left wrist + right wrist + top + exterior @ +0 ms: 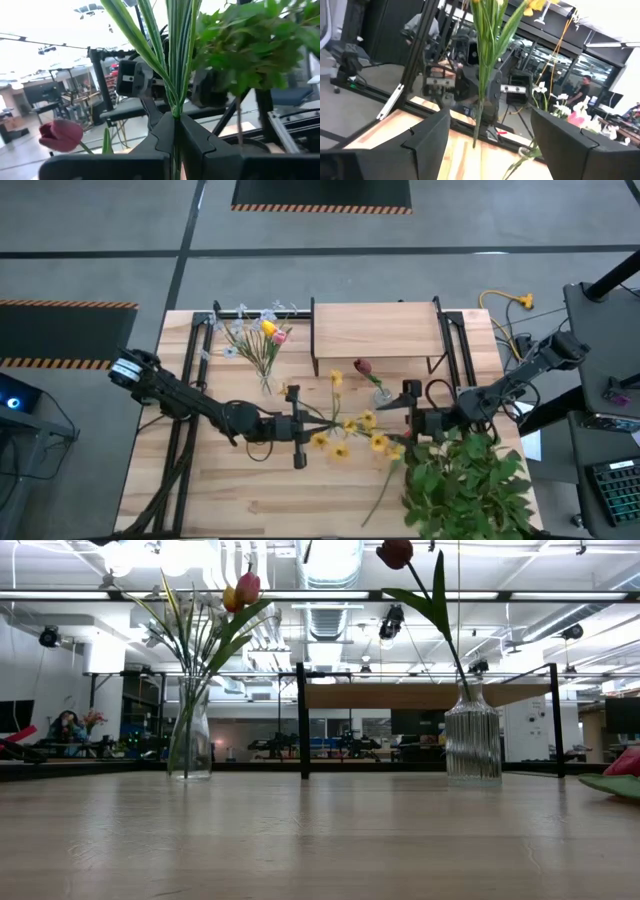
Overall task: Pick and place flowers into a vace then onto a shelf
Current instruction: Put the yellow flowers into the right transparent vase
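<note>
left tool [312,429] clamped, right tool [404,423] spread

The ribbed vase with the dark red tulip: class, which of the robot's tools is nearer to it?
Right. The right tool sits just beside the ribbed vase, open. The left tool is farther off across the table, shut on the yellow flower stems.

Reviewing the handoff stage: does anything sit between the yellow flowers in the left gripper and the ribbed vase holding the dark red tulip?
Nothing visible blocks it. The left gripper is shut on the yellow flowers, and the ribbed vase stands just beyond them. The open right gripper and the leafy plant crowd that side.
</note>
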You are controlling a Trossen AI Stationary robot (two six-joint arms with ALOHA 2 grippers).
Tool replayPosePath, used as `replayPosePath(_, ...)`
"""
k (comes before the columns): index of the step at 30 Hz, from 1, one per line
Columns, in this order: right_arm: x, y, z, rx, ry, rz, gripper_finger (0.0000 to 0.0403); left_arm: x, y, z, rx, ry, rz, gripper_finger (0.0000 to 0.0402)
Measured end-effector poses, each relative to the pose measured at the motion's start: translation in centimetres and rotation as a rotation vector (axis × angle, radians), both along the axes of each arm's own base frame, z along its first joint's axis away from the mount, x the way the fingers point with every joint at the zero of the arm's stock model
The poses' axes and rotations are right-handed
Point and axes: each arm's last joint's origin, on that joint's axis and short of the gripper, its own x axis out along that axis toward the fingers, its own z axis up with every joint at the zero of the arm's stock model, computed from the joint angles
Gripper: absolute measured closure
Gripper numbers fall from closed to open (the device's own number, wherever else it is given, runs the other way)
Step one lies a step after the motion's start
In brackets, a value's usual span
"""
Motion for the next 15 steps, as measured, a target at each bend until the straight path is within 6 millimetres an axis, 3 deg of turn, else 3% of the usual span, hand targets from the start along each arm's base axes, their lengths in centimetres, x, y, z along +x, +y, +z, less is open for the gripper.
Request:
replayPosePath(6,0.5,-0.5,0.7,0.004,0.001,-0.029,0.0145,1.1,0.1,0.4,0.008,-0.003,0.021,0.0401)
replayPosePath(15,-0.5,-2.1,1.2,0.021,-0.025,-0.071,0.0154,1.3,1.2,-0.4,0.005,0.029,0.049,0.0401)
